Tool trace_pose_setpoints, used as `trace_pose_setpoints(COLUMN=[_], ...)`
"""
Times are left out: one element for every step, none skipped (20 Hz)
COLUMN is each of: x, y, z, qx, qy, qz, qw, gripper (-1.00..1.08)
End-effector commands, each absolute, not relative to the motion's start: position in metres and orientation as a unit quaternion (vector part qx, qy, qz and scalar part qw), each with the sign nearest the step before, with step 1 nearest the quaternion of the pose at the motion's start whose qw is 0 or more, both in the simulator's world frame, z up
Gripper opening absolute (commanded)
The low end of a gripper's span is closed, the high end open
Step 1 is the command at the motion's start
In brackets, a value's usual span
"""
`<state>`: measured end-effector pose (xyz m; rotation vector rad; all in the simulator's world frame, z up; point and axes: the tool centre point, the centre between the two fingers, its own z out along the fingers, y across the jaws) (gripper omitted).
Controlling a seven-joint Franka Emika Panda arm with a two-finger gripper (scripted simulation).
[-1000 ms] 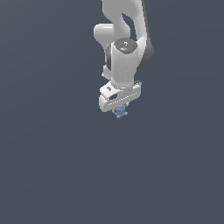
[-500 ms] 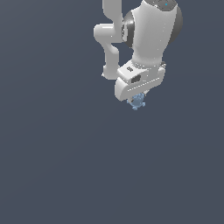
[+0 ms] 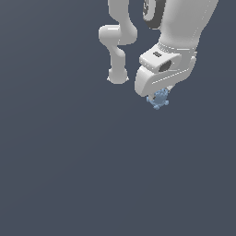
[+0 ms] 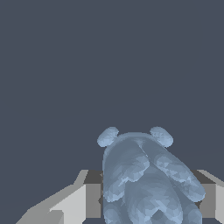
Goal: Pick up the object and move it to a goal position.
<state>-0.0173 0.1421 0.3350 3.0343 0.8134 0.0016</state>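
Light-blue and lumpy, the object [image 3: 159, 99] hangs just under the white gripper [image 3: 160, 96], up in the air, toward the exterior view's right and in the upper half of that view. Clamped on it, by every sign: small knobs poking out below the gripper body, nothing beneath but flat slate-grey ground [image 3: 92, 175], well apart from it.

From the wrist view, the same object [image 4: 144, 179] fills the space between the two fingers [image 4: 74, 203], one grey-white pad on each side, both pressed against its flanks. Two rounded knobs stick up at its far end, fatter lobes bulging nearer the camera. Faceted, glossy surface, pale blue throughout.

White arm [image 3: 182, 32] comes down from the top edge in the exterior view, thick and close to the camera, with a small dark rectangle set into the block above the gripper. Further back, a slimmer white section of arm [image 3: 117, 50] bends and ends on a rounded foot.

No writing, no brand, no label readable anywhere; the dark rectangle carries nothing legible. No container in sight either, only the plain dark surface all round. Whether that surface is a worktop or a floor, cannot tell.
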Motion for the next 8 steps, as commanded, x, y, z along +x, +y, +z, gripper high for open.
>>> trace_pose_setpoints(x=[-0.0145, -0.0137, -0.013, -0.0124, -0.012, -0.0117, -0.0115, -0.0114], y=[0.1471, 0.1485, 0.1497, 0.1507, 0.1514, 0.1519, 0.1522, 0.1523], z=[0.3426, 0.3447, 0.3464, 0.3478, 0.3489, 0.3496, 0.3501, 0.3502], qx=[0.966, 0.966, 0.966, 0.966, 0.966, 0.966, 0.966, 0.966], qy=[0.259, 0.259, 0.259, 0.259, 0.259, 0.259, 0.259, 0.259], qz=[0.0, 0.0, 0.0, 0.0, 0.0, 0.0, 0.0, 0.0], qw=[0.0, 0.0, 0.0, 0.0, 0.0, 0.0, 0.0, 0.0], gripper=[-1.0, -1.0, -1.0, -1.0, -1.0, -1.0, -1.0, -1.0])
